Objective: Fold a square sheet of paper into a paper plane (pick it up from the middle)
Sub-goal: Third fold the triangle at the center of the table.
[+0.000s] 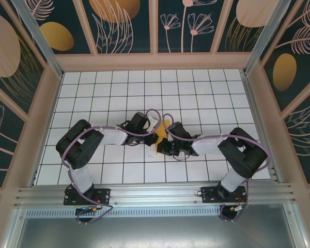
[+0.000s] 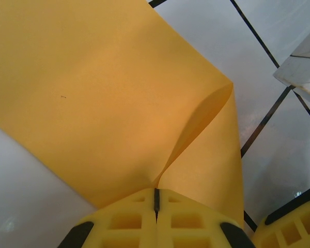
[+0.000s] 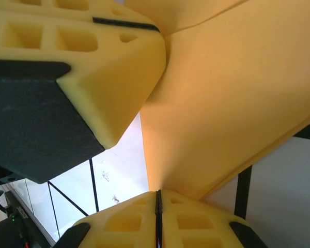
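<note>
Holding square sheet of paper at frame centre, left claw and right claw both pinching it; early folding, no dart shape yet.

The sheet of paper is thin, plain and bright orange, folded into a smaller creased shape; from above it is a small orange patch near the middle of the table, mostly covered; close up, the sheet of paper shows two layers parting slightly along a soft fold that runs to a pointed corner; the left gripper is pinched tight on one edge; the right gripper is pinched on another edge, where the sheet of paper bends in a shallow crease
</note>
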Robot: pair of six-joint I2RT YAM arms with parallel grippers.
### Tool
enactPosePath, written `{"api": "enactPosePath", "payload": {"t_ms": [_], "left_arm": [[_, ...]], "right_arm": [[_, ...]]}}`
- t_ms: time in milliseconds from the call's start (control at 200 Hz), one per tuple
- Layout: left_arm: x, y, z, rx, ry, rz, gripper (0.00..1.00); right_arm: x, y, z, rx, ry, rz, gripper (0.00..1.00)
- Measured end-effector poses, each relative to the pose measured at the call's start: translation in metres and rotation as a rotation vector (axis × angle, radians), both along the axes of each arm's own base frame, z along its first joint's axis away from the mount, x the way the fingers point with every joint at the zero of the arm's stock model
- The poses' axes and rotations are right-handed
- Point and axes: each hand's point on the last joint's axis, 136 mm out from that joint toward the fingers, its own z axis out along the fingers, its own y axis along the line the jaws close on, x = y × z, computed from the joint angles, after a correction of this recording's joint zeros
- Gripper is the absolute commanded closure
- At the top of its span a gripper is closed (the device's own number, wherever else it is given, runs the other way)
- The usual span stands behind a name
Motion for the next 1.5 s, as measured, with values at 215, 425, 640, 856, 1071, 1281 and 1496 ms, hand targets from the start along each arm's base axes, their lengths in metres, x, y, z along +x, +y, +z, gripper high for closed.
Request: {"api": "enactPosePath", "payload": {"t_ms": [215,425,640,856,1071,1281,1496], "left_arm": [[0.0,0.0,0.0,0.0,-0.001,-0.001,0.96],[0.0,0.0,0.0,0.001,-0.002,-0.003,0.96],[0.0,0.0,0.0,0.001,-0.002,-0.003,0.97],[0.0,0.0,0.0,0.001,-0.002,-0.003,0.97],[0.0,0.0,0.0,0.001,-0.002,-0.004,0.97],[0.0,0.0,0.0,0.0,-0.002,-0.004,0.97],[-0.001,0.0,0.0,0.0,-0.002,-0.008,0.97]], "right_arm": [[0.002,0.002,0.017,0.032,-0.032,0.0,0.88],[0.002,0.004,0.023,0.054,-0.045,0.003,0.88],[-0.002,0.007,0.006,0.038,-0.013,0.007,0.89],[-0.003,0.006,-0.001,0.027,0.001,0.003,0.88],[-0.009,0.012,0.008,0.044,-0.016,0.025,0.88],[-0.013,0.013,0.003,0.034,-0.005,0.032,0.88],[-0.013,0.014,-0.003,0.035,0.009,0.035,0.88]]}}
